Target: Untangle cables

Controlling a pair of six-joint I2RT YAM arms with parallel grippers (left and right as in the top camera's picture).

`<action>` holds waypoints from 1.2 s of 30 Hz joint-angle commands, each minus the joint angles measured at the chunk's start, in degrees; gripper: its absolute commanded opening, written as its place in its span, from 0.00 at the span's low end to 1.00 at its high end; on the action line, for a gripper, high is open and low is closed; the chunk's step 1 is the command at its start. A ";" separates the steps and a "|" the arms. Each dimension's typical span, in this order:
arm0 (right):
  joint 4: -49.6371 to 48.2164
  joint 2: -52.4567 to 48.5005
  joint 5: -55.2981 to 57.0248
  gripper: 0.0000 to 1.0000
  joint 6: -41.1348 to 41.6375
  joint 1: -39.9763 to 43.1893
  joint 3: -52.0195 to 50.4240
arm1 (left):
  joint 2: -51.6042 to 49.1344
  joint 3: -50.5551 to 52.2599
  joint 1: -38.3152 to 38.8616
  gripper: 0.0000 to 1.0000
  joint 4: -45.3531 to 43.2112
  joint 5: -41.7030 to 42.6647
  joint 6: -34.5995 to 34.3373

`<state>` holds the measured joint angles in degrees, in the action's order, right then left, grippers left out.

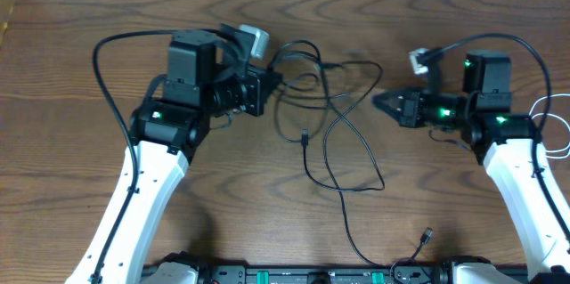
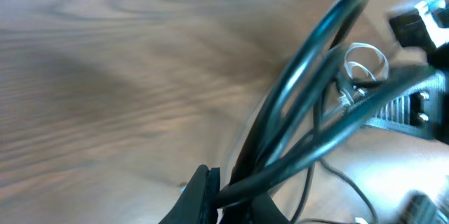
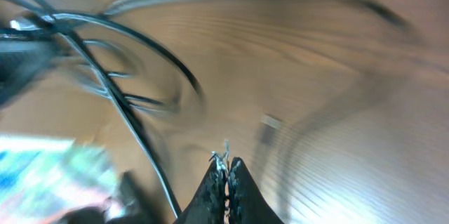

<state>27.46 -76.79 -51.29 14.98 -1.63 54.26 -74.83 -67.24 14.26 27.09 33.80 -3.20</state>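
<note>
While the left gripper [image 1: 271, 85] clamps the black cable [image 1: 327, 133] at its left, the right gripper [image 1: 381, 100], jaws together, points from its right.

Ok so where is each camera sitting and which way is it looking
Overhead: fixed above the table, looking straight down; both arms show, with the left claw and right claw either side of the black cable.
Left wrist: on the left arm, looking along its shut claw, which pinches the black cable.
Right wrist: on the right arm, looking along its shut claw toward blurred cable loops.
Shared: all three show the black cable.
</note>
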 commanded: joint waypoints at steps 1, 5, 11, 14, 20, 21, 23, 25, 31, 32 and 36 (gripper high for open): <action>5.01 0.39 17.16 0.01 1.31 1.42 0.04 | 0.79 -1.29 -1.22 0.08 -0.13 -4.31 -0.17; 7.78 0.37 20.11 0.01 1.22 1.42 0.02 | 0.79 -1.29 -1.22 0.08 -0.66 -4.28 -0.20; 7.63 0.37 19.58 0.01 -0.57 0.55 0.00 | 0.79 -1.29 -1.22 0.08 -0.85 -4.20 -0.17; 4.61 0.37 12.68 0.01 -5.81 -0.24 0.00 | 0.79 -1.29 -1.22 0.08 -1.27 -0.76 -0.07; -4.72 0.37 -7.78 0.01 -18.16 -3.52 0.00 | 0.79 -1.29 -1.22 0.07 -2.38 12.17 6.69; -5.92 0.37 -9.77 0.01 -19.23 -4.22 0.00 | 0.79 -1.29 -1.22 0.08 -2.36 13.97 7.50; -7.93 0.37 -11.67 0.01 -20.35 -5.64 0.00 | 0.79 -1.29 -1.22 0.08 -2.38 17.09 8.70; -9.53 0.37 -11.69 0.01 -20.48 -7.30 0.00 | 0.79 -1.29 -1.18 0.07 -2.43 19.06 9.03; -12.22 0.37 -11.37 0.01 -23.04 -11.54 0.00 | 0.79 -1.29 -1.16 0.07 -2.43 21.27 9.22; -12.48 0.37 -10.56 0.02 -22.97 -12.07 0.00 | 0.79 -1.29 -1.16 0.07 -2.43 21.29 9.20; -12.44 0.37 -7.72 0.02 -22.97 -13.49 0.00 | 0.79 -1.29 -0.28 0.08 -2.91 21.33 9.20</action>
<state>15.14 -76.77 -60.12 -6.37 -14.11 54.17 -74.83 -67.24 13.28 25.04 52.66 4.95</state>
